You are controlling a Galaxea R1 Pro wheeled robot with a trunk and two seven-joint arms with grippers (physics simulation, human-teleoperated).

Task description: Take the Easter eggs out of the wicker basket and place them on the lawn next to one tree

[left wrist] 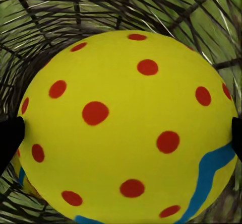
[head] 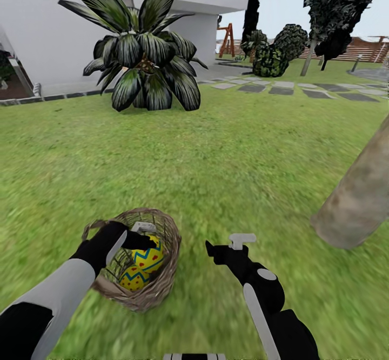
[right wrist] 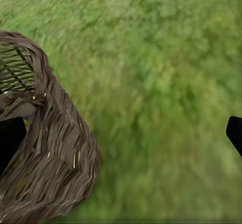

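My left claw (head: 145,236) is down inside the wicker basket (head: 162,284), its fingers spread to either side of the top egg (head: 148,256). In the left wrist view that egg (left wrist: 126,128) sits right between my two dark fingertips (left wrist: 10,138), one at each flank of the shell; they look to be against it, but I cannot tell whether the hold is firm. Around the egg runs the basket's dark open weave (left wrist: 75,7). A second egg (head: 133,277) lies lower in the basket, touching the first; I cannot make out a third.

My right claw (head: 237,241) hangs over bare grass just beside the basket, its fingers apart and holding nothing. From the right wrist view the basket's woven wall (right wrist: 55,158) is close by one fingertip (right wrist: 11,141), with the lawn (right wrist: 166,83) under the gap.

The basket rests on the lawn (head: 216,160). Near my right side rises a thick grey-brown tree trunk (head: 359,192), leaning out of view. Farther off stand a dark-fronded palm (head: 146,52), the white house (head: 48,25), stone paving slabs (head: 281,87), shrubs (head: 278,49) and a brown fence (head: 362,49).
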